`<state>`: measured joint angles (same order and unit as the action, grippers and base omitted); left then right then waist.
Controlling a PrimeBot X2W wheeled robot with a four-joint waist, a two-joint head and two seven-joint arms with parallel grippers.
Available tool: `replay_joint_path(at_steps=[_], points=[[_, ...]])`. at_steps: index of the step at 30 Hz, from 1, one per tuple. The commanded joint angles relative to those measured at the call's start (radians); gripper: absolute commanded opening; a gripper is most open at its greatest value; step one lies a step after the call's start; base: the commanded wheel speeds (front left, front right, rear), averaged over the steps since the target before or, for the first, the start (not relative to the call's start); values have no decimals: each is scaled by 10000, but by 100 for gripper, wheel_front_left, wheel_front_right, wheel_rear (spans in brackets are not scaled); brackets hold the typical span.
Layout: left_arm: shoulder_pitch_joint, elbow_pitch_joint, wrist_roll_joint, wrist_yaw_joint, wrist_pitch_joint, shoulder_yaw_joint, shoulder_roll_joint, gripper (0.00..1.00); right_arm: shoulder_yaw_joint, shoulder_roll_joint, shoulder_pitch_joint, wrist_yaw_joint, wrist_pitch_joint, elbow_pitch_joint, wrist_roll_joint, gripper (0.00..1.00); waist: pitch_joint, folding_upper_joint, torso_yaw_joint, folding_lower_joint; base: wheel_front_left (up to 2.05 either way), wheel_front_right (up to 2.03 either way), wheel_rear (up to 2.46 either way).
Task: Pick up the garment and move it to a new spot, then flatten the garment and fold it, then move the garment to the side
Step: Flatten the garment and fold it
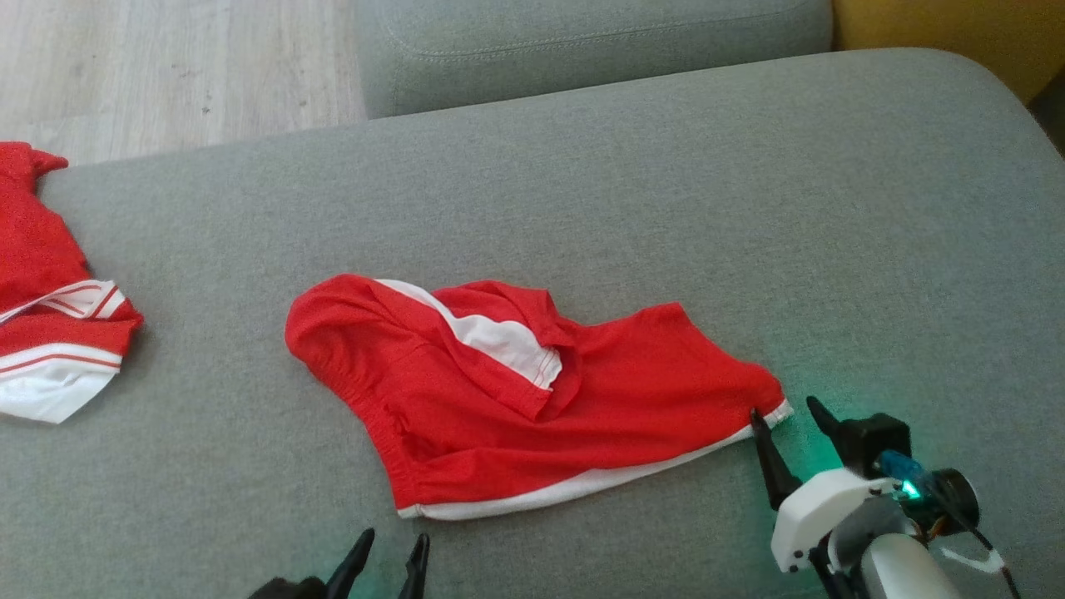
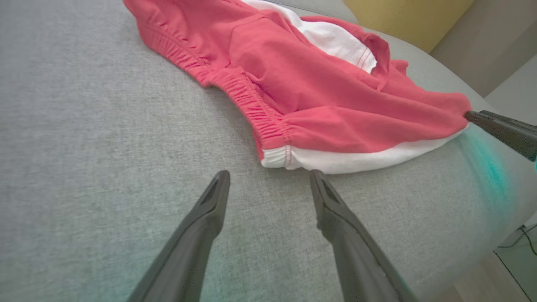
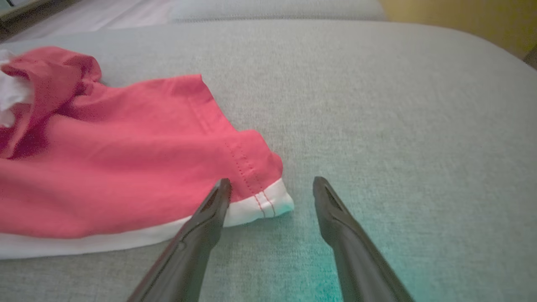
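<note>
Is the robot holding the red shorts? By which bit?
Nothing is held. The right gripper stands open at a white-edged corner of the garment; the left gripper, open, is short of it.

So there's a big grey cushion [image 1: 666, 208] taking up most of the frame, with another grey cushion [image 1: 582, 50] behind it at the top. Pale wood floor [image 1: 166, 66] is upper left, something yellow [image 1: 940, 33] upper right, and a crumpled red and white spare garment [image 1: 50, 291] sits at the left edge.
</note>
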<state>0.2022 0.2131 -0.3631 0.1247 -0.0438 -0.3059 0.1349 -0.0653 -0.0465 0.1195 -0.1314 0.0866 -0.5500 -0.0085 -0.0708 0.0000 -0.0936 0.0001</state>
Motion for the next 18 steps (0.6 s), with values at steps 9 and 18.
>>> replay_joint_path(at_steps=[9,18], points=[[-979,315,-539,57,-275,-282,282,100,-570,-70,903,7,2,-666,-22,100,-140,0,118,-1,0,0,0],[-1479,561,-1245,58,-406,-1067,578,100,-809,-58,1156,7,228,-1062,73,100,-217,0,22,-1,0,0,0]])
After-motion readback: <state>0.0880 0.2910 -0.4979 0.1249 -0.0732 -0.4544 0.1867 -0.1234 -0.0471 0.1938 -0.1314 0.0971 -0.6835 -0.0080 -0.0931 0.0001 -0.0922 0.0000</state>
